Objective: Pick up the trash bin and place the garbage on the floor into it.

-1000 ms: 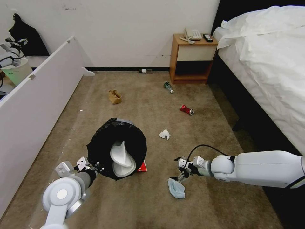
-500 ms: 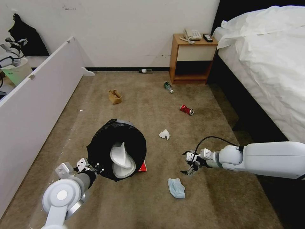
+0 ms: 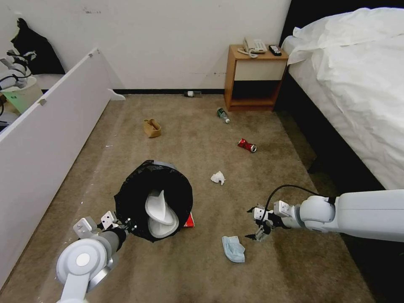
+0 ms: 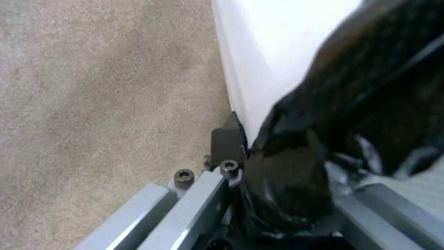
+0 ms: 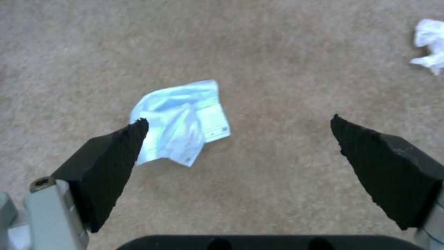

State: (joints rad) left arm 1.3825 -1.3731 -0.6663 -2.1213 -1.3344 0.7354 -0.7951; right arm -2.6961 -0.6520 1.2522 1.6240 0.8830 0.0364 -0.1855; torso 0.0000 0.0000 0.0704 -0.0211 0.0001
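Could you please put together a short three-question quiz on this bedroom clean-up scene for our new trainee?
1. True or false: the right gripper has its fingers closed on the crumpled blue face mask.
2. What does the left gripper hold? A) the red crushed can B) the rim of the round white trash bin with a black bag liner C) the crumpled white tissue
3. Fill in: inside the bin lie the white ____.

Key:
1. False: the fingers stand apart, and the mask lies on the beige-brown carpet beside them.
2. B
3. slippers
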